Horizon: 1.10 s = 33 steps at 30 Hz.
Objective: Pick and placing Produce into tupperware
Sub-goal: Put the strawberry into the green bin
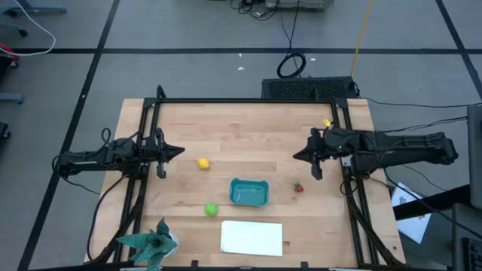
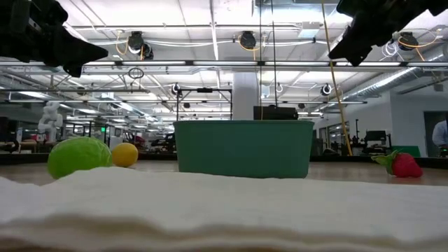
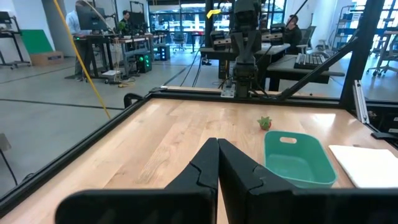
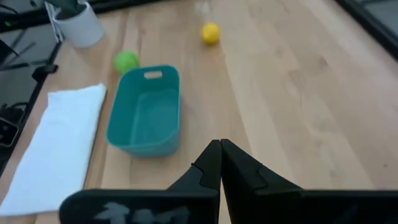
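Both my claws are pinched fully closed on nothing: left gripper [image 1: 178,151] hangs above the table's left edge, right gripper [image 1: 299,156] above the right side, both clear of the wood. The teal tub [image 1: 248,192] sits empty mid-table, with the yellow lemon [image 1: 202,163] up-left of it nearer my left claw, the green ball [image 1: 212,209] just off its lower-left corner, and the tiny red fruit [image 1: 298,188] to its right below my right claw. White sheet [image 1: 251,237] lies flat in front of the tub, and the spiky teal plant [image 1: 151,242] sits at the front-left corner.
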Available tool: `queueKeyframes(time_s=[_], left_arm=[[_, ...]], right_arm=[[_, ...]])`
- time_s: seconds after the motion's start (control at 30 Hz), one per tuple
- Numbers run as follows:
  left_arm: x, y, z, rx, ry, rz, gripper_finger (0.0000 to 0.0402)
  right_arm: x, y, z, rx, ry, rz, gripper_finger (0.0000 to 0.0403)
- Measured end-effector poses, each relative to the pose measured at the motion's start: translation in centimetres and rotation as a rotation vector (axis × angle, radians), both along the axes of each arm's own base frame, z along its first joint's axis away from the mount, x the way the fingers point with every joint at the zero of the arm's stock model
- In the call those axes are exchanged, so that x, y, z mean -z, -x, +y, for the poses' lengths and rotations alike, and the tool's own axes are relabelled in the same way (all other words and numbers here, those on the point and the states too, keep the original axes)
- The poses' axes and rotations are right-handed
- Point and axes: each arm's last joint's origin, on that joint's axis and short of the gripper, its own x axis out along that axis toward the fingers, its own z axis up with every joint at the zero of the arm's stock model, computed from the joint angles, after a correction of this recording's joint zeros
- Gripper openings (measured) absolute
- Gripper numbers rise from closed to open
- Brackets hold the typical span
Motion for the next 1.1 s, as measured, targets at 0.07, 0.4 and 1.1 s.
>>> queueKeyframes(time_s=[0.07, 0.4, 1.1], left_arm=[[0.0, 0.0, 0.0, 0.0, 0.0, 0.0, 0.0005], [0.1, 0.0, 0.0, 0.0, -0.02, 0.011, 0.0005], [0.1, 0.0, 0.0, 0.0, -0.039, 0.02, 0.0005]], right_arm=[[-0.4, 0.0, 0.0, 0.001, -0.003, 0.035, 0.0], [-2.1, -1.2, 0.3, 0.004, -0.04, 0.166, 0.0], [-1.7, -4.0, 2.3, -0.057, -0.121, 0.522, 0.0]])
